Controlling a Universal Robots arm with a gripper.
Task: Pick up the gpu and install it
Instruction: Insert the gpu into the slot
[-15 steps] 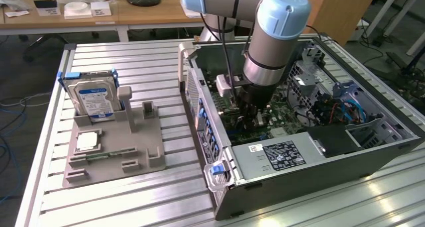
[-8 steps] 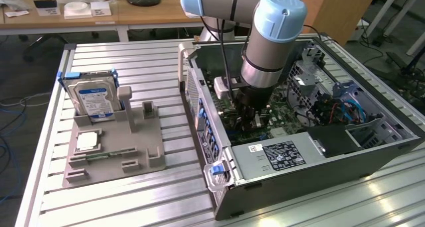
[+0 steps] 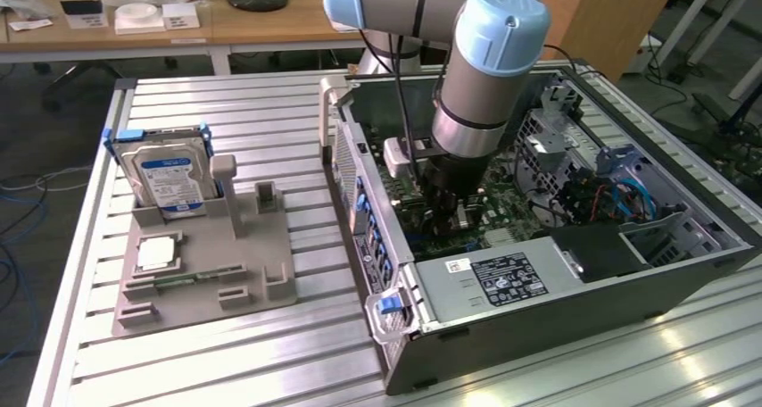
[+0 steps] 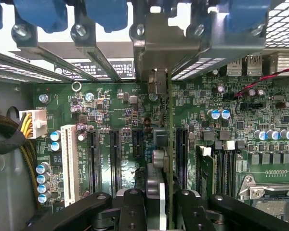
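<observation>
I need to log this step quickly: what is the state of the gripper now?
Gripper: closed on the gpu, held edge-on over the motherboard inside the computer case.

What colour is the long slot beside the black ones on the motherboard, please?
White; the slot shows best in the wrist view, against the green motherboard.

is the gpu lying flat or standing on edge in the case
On edge: the gpu runs as a thin vertical line from the gripper over the motherboard slots.
</observation>
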